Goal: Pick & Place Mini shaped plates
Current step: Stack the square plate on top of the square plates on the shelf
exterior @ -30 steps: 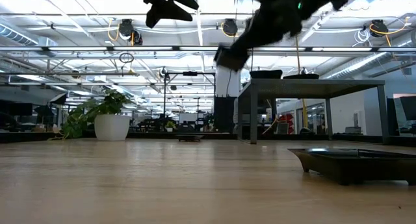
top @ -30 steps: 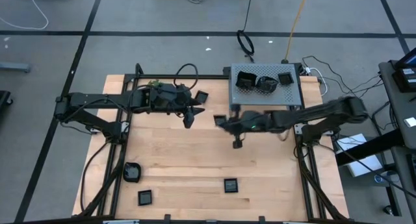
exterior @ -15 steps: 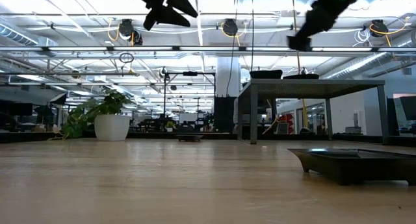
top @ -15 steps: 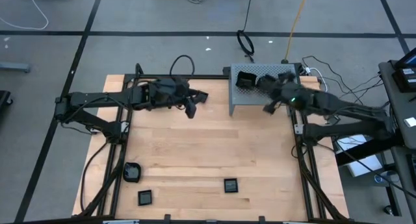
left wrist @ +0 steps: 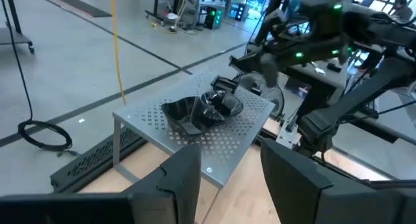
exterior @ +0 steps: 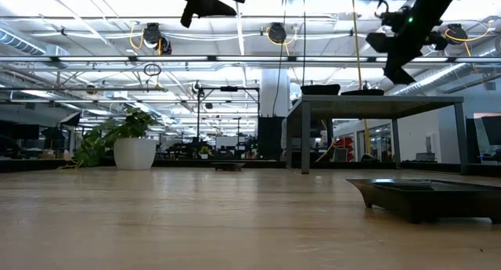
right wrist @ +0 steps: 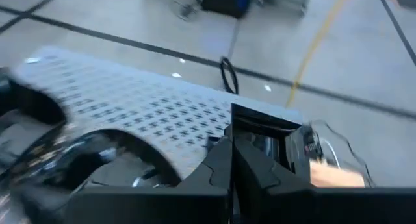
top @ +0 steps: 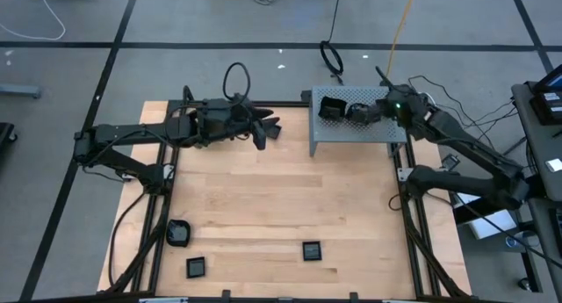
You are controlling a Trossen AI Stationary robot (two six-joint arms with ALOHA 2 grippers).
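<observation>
Swung back from mid-table, the right gripper now hangs over the grey metal stand, fingers pinching a black plate to set beside those already there. Left gripper waits nearby, fingers spread.

No legible text, label, brand, number or sign is showing in any view. Nothing readable is appearing on the surfaces near either set of jaws, nor on the room fittings beyond them.
</observation>
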